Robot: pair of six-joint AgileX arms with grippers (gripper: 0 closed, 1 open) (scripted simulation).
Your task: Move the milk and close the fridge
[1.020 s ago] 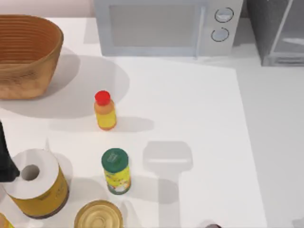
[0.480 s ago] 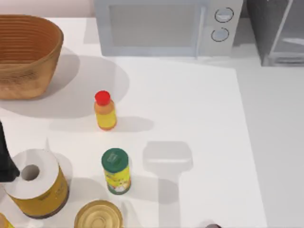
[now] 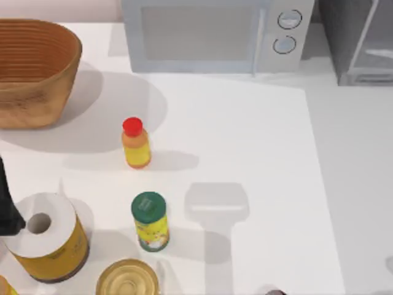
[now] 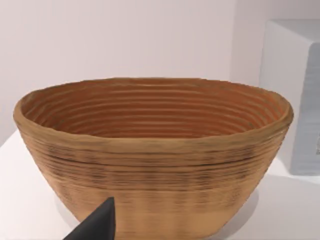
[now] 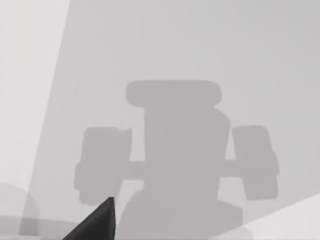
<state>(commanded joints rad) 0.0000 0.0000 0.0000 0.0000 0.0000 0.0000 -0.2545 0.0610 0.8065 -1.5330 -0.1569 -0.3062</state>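
Biggest thing first: a white counter is laid out under everything. At its back edge, about the middle, a white microwave with two round knobs is parked. Right beside it, in the back right corner, the grey fridge is found, its pale-framed see-through door caught at a slant; how far it's swung can't really be told from above.

The back left corner is taken up by a brown ribbed basket. It's seen straight on in the left wrist view, with a pale box off to one side behind it.

Down at the front left, a fat roll with a white top, a hole in the middle and a yellow side is stood on end. A gold-topped tin is set just beside it at the front edge. A green-lidded yellow jar is stood upright near the tin, and a red-capped yellow bottle is placed further back, well apart from the jar.

The left arm is parked at the left edge, right by the roll, with the left gripper pointed at the basket. The right gripper is held above bare counter, and a blocky shadow is thrown under it. For both, open or closed can't be told, and nothing is seen held.
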